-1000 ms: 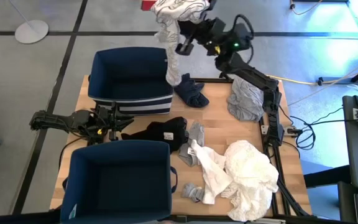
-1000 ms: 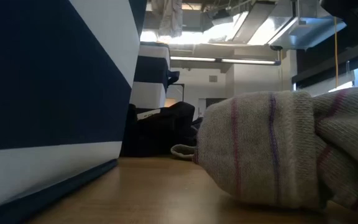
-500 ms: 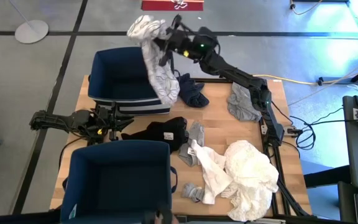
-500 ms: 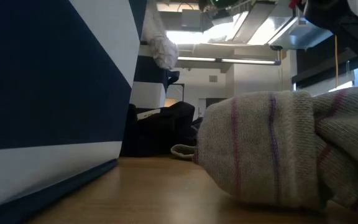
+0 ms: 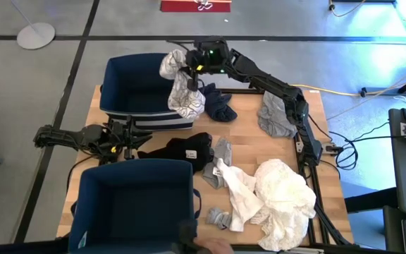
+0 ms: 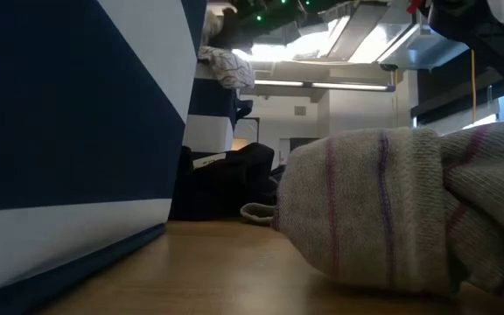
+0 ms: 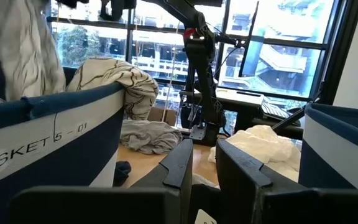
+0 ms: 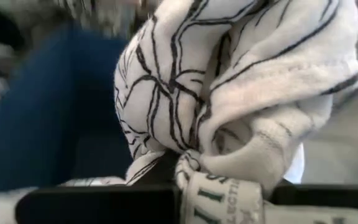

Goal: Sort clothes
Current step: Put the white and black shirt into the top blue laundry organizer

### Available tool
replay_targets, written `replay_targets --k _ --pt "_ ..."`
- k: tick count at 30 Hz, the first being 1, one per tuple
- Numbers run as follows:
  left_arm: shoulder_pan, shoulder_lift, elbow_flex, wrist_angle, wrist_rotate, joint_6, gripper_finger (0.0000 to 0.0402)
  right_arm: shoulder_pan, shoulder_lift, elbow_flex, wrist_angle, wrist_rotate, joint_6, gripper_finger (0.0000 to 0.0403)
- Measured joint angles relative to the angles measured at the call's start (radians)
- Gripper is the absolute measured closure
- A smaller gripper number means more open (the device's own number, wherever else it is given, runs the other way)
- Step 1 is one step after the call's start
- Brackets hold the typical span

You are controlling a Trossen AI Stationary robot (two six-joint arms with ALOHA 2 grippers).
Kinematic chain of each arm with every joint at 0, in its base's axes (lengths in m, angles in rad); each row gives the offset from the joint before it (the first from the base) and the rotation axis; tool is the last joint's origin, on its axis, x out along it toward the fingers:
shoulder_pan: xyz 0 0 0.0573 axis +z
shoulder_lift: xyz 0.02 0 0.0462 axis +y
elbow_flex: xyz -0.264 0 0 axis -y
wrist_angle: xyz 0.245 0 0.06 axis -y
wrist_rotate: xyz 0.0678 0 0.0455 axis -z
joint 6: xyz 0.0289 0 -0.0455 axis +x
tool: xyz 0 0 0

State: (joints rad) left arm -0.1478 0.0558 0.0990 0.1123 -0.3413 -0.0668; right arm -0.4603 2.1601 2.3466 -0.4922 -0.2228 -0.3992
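Observation:
My right gripper point(image 5: 189, 65) is over the right wall of the far navy bin point(image 5: 129, 85), shut on a grey-white patterned garment point(image 5: 180, 88) that is bunched below it. This garment also shows in the low view point(image 6: 226, 66) and fills the right wrist view point(image 8: 229, 81). On the table lie a navy garment point(image 5: 217, 106), a grey one point(image 5: 277, 116), a black one point(image 5: 182, 149), white ones point(image 5: 280, 197) and grey socks point(image 5: 217, 217). My left gripper point(image 5: 134, 137) waits at the left between the bins, its fingers point(image 7: 182, 162) a narrow gap apart, holding nothing. My right gripper holds the patterned garment by a bunched upper part point(image 8: 222, 155), several layers together; the cloth itself hides the fingertips. The fingers come from the table's right, pointing steeply down. The garment hangs slack below them, and its lower part point(image 5: 187, 106) lies on the far bin's right rim.
A second navy bin point(image 5: 136, 204) stands at the near left. In the low view its wall point(image 6: 68, 131) fills the left, and a cream sock with purple stripes point(image 6: 392, 219) lies close in front. Bare wood shows around the navy garment.
My right gripper has come down and gone toward the table's left, over the far bin, tipping from nearly level to pointing steeply down. The patterned garment, which hung long and free, has swung over the bin's right wall and now bunches on its rim.

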Motion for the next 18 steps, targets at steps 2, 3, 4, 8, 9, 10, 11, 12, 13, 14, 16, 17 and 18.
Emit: replay_targets --k 2,3,4,8,9,10,11,12,13,14,16,17,18 --pt "0.0 0.0 0.0 -0.003 0.0 -0.003 0.0341 0.0 0.0 0.0 -0.047 0.013 0.0 0.0361" --pt "0.0 0.0 0.0 -0.003 0.0 -0.003 0.0341 0.0 0.0 0.0 -0.061 0.014 0.003 0.036" --pt "0.0 0.0 0.0 -0.004 0.0 0.0 0.0341 0.0 0.0 0.0 -0.069 0.017 0.015 0.0358" --pt "0.0 0.0 0.0 -0.006 0.0 0.004 0.0341 0.002 0.0 0.0 -0.075 0.024 0.079 0.0332" --pt "0.0 0.0 0.0 -0.007 0.0 0.004 0.0341 0.002 0.0 0.0 -0.078 0.017 0.081 0.0319" --pt "0.0 0.0 0.0 -0.008 0.0 0.002 0.0341 0.003 0.0 0.0 -0.085 0.013 0.081 0.0305" --pt "0.0 0.0 0.0 -0.011 0.0 -0.001 0.0341 0.003 0.0 0.0 -0.094 0.013 0.081 0.0289" --pt "0.0 0.0 0.0 -0.018 0.0 -0.001 0.0341 0.002 0.0 0.0 -0.103 0.013 0.081 0.0271" --pt "0.0 0.0 0.0 -0.023 0.0 -0.001 0.0341 0.002 0.0 0.003 -0.116 0.014 0.081 0.0253" --pt "0.0 0.0 0.0 -0.027 0.0 -0.002 0.0341 0.002 0.0 0.007 -0.128 0.022 0.081 0.0235" --pt "0.0 0.0 0.0 -0.027 0.0 -0.003 0.0341 0.005 -0.007 0.008 -0.134 0.043 0.081 0.02" --pt "0.0 0.0 0.0 -0.027 0.0 -0.003 0.0341 0.006 -0.013 0.008 -0.148 0.051 0.08 0.0184" --pt "0.0 0.0 0.0 -0.027 0.0 -0.004 0.0341 0.01 -0.016 0.008 -0.154 0.068 0.077 0.017"
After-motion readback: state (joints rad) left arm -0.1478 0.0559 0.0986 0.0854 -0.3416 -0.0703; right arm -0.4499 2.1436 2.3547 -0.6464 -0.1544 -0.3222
